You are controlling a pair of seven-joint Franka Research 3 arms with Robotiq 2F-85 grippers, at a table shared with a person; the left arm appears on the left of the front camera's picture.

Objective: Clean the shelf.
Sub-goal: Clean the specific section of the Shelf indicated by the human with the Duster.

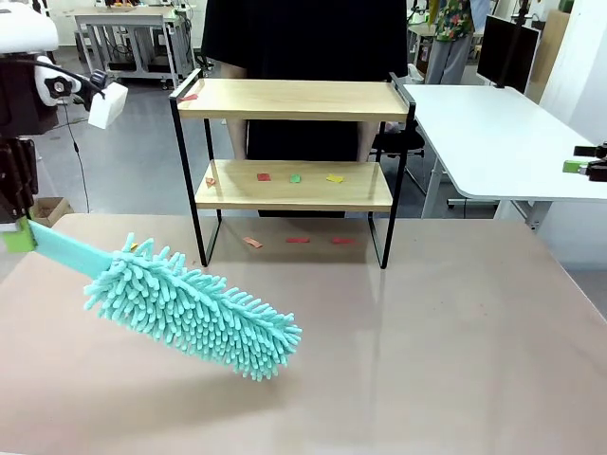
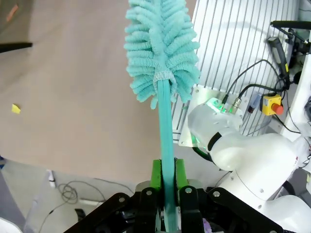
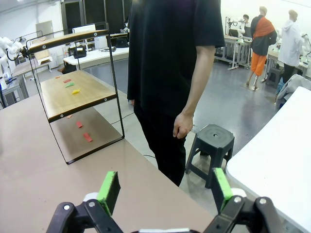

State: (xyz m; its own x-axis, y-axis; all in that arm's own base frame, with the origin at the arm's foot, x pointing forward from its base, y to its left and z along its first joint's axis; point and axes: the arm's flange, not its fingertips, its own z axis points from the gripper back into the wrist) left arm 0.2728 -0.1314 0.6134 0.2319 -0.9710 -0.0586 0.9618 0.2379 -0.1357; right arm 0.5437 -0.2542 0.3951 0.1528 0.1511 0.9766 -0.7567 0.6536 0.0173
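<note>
The shelf [image 1: 294, 100] stands at the far middle of the beige table, and it also shows at the left of the right wrist view [image 3: 73, 92]. Small coloured paper scraps [image 1: 295, 177] lie on its lower board, one red scrap [image 1: 188, 97] lies on the top board, and more scraps [image 1: 297, 239] sit on the table beneath. My left gripper [image 1: 17, 235] [image 2: 168, 167] is shut on the handle of a teal fluffy duster [image 1: 190, 308] [image 2: 160, 48]. The duster's head hangs low over the table, left of and in front of the shelf. My right gripper [image 3: 165, 194] [image 1: 588, 167] is open and holds nothing, far off to the right.
A person in black [image 1: 303, 38] [image 3: 170, 73] stands behind the shelf with a hand hanging down. A white desk [image 1: 493, 133] adjoins the table at the right, and a black stool [image 3: 211, 141] stands on the floor. A yellow scrap [image 2: 16, 108] lies on the table.
</note>
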